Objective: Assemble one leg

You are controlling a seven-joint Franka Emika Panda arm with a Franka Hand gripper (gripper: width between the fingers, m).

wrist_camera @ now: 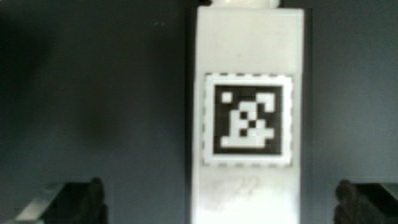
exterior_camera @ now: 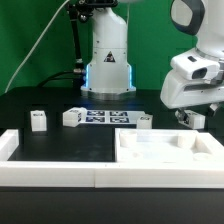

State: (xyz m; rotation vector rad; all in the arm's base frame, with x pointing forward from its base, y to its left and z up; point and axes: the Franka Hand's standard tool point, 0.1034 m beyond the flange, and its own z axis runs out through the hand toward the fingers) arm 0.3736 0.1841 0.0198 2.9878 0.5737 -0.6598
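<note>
The jaws stand wide apart and hold nothing. In the wrist view the fingertips (wrist_camera: 71, 202) flank the leg (wrist_camera: 246, 110) without touching it. The leg lies on the dark surface (exterior_camera: 30, 100) with its marker tag facing up. The gripper (exterior_camera: 190, 117) points down, low over the surface at the exterior view's right, just behind the rimmed white panel (exterior_camera: 165, 152).

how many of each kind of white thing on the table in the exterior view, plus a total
legs: 4
white panel: 1
marker board: 1
total: 6
The tagged white piece in the wrist view, between the fingers of the open end effector, is the fourth leg.
</note>
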